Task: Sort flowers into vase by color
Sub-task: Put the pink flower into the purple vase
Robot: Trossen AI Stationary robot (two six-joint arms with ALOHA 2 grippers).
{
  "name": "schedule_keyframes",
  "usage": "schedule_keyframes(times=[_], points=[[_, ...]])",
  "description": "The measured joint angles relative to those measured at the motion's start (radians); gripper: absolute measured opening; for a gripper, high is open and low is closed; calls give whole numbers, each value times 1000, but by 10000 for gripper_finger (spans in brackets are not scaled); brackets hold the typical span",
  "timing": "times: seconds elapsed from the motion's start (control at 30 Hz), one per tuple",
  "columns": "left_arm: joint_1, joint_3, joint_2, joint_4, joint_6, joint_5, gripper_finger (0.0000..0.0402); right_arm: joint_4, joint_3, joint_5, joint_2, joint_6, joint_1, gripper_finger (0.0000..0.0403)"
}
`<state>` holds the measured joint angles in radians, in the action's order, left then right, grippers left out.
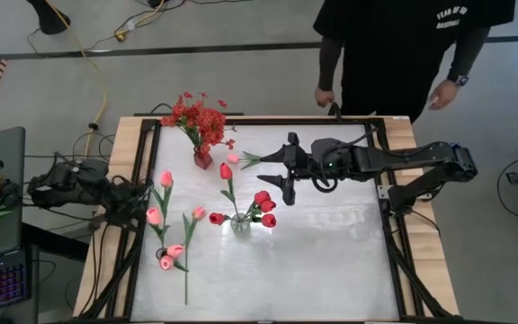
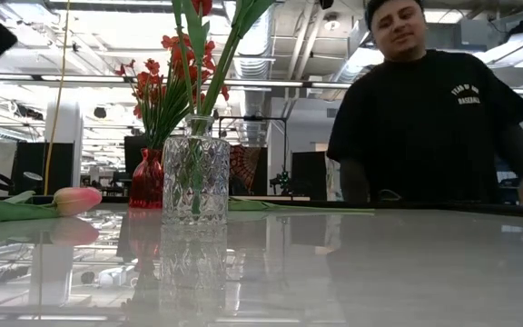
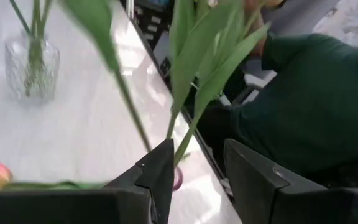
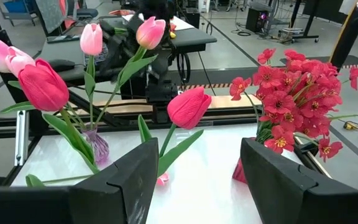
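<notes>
**A:** On the bench [image 1: 331,261], where's everything sitting right now?

**B:** The red spray [image 1: 196,117] is in the red vase [image 1: 203,159] near the far edge. The red tulips [image 1: 264,207] are in the clear vase [image 1: 240,224], about mid-bench. A few pink tulips [image 4: 92,38] stand in a little purple vase [image 4: 98,147] over on the left side. One loose pink is lying flat on the bench near that, toward the front. One lone pink [image 1: 233,157] lies just beside the red vase.

**A:** And the arms?

**B:** The right tool [image 1: 275,166] reaches in from the right and hovers between the red vase and the clear vase. Its fingers are spread apart with nothing in them. From its wrist cam you see a red tulip framed between the fingers, but that one's farther off, not gripped.

**A:** Left one?

**B:** The left tool [image 1: 142,205] is at the left edge of the bench, right by the pink tulips. Its fingers [image 3: 160,168] are apart too. Green stems come up just beside one finger, but I don't see them pinched.

**A:** Anyone around?

**B:** A person [image 1: 403,54] in a black shirt is standing behind the far edge.
</notes>
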<state>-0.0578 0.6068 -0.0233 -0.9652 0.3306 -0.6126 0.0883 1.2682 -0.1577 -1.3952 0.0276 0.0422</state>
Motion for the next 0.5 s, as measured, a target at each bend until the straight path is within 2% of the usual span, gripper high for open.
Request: schedule_keyframes(times=[0.2,0.5], points=[[0,141,-51,-36,-29,93,113,48,1,2,0,45,-5,255],[0,249,-262,-177,-117,263,110,214,1,2,-16,107,-63,255]])
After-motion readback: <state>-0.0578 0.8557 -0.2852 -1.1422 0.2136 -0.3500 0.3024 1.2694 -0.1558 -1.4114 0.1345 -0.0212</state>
